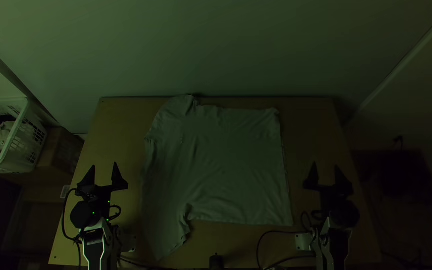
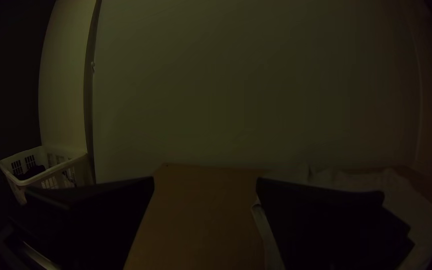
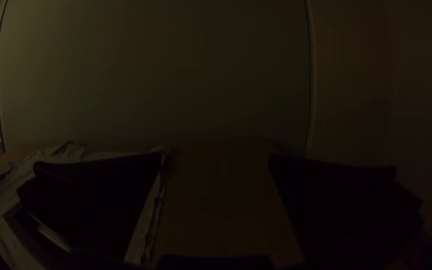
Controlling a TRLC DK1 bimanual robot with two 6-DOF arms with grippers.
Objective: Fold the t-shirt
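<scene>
Pale wall (image 1: 276, 55) rises beyond the wooden table (image 1: 316, 125), where the t-shirt (image 1: 231, 160) lies spread across the middle — wrinkled, one sleeve stretching to the near left. To its left, the left gripper (image 1: 104, 165) and, to its right, the right gripper (image 1: 325, 165) have fingers wide apart — both holding nothing. A white basket (image 1: 26, 145) stands left of the table.

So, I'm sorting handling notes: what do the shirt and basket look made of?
The t-shirt looks like soft, matt knit fabric, probably cotton: it wrinkles finely and its edges ripple. The basket seems pale moulded plastic, given its slotted walls and smooth rim.
</scene>
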